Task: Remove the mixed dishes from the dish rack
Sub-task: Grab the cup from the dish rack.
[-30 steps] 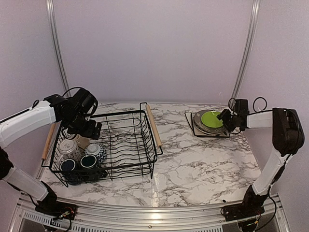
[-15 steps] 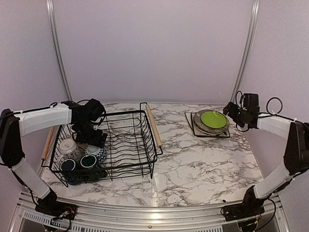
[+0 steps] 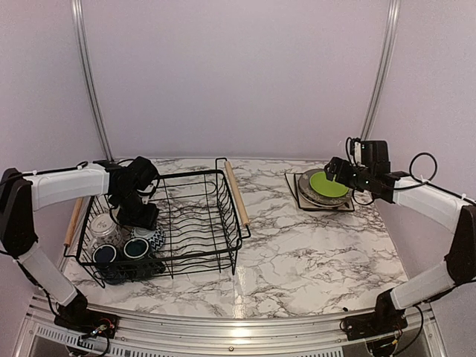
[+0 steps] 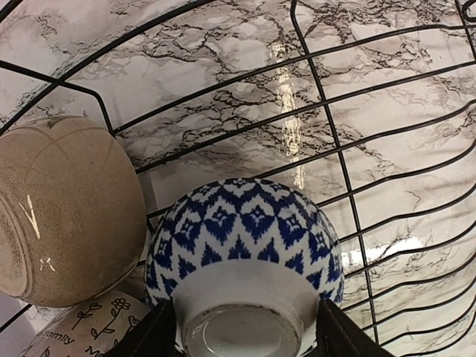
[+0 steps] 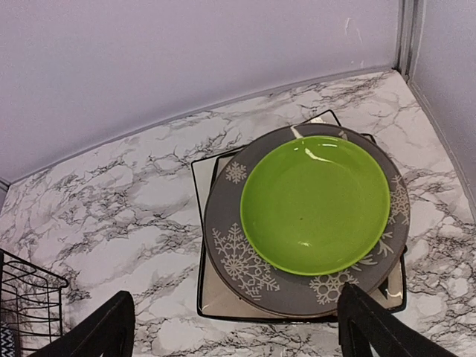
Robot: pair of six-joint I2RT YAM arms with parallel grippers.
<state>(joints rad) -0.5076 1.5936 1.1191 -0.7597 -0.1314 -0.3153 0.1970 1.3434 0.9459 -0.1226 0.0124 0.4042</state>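
**Left arm going for the blue-patterned mug: seat deeper before closing**

You're straddling the blue-patterned mug [image 4: 242, 245] at the dish rack's [image 3: 190, 175] left end, left gripper [image 3: 143, 217] fingers apart. The tan mug [image 4: 63, 208] is sitting just beside it, so be lifting straight. The right gripper [image 5: 236, 327] is hovering spread and empty near the lime-green plate [image 5: 314, 215].

Left arm [image 3: 63, 184]: white shell links, black joint housings, and a thin black cable arching along the link behind the left tool [image 4: 245, 305]. Right arm [image 3: 435, 202]: same white-and-black build, with black cable loops just behind the right tool [image 5: 235, 291]. Fingers [image 5: 104, 331]: matte black, flat, tapering. Screws and markings: possibly present, too small to tell.
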